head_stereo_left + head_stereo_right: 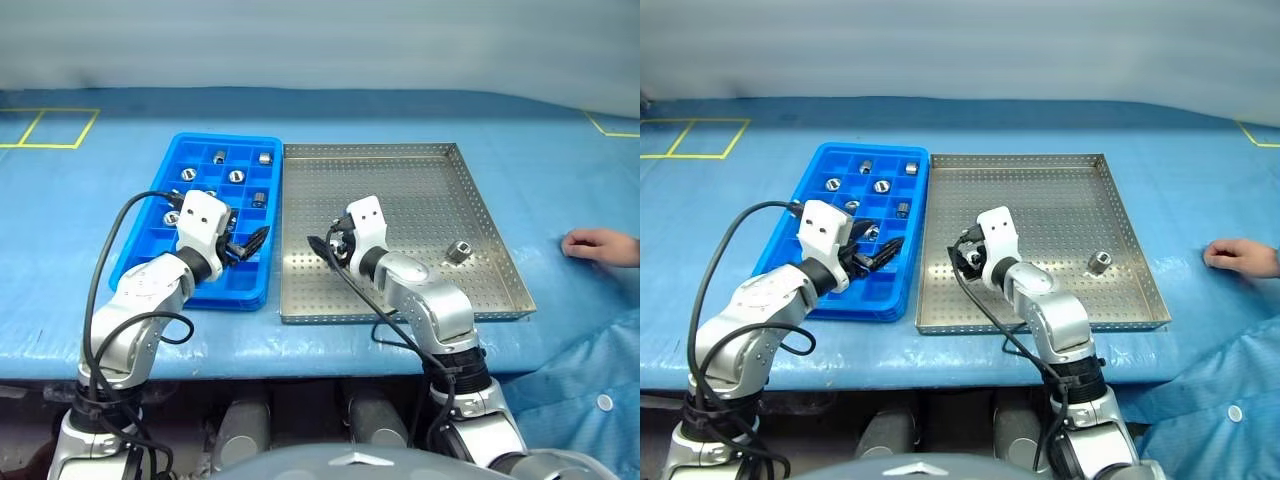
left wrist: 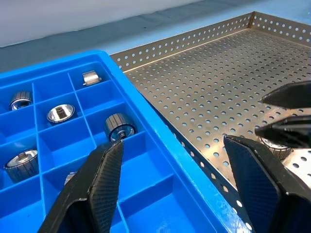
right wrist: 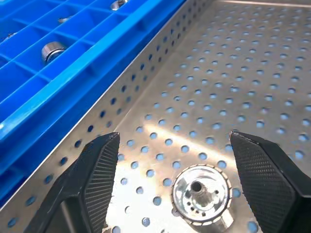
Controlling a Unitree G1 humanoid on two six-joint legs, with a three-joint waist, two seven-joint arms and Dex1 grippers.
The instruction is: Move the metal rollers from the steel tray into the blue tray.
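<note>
Right gripper (image 3: 172, 145) is hanging open over a shiny ribbed roller (image 3: 202, 192) on the dotted steel tray (image 1: 400, 160) – fingers apart, not touching it. Left gripper (image 2: 172, 155) (jaws apart, empty) is hovering over the gridded blue tray (image 1: 165, 165), several rollers lying in its far cells; another is sitting right, in the steel tray.

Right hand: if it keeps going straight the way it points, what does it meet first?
Probably the small shiny silver metal roller standing on the perforated steel tray, between the open right hand fingers; depth is uncertain.

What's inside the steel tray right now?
Two metal rollers: one lying in the open on the steel tray, another between the open right claw's fingers. Floor beneath that arm is hidden.
</note>
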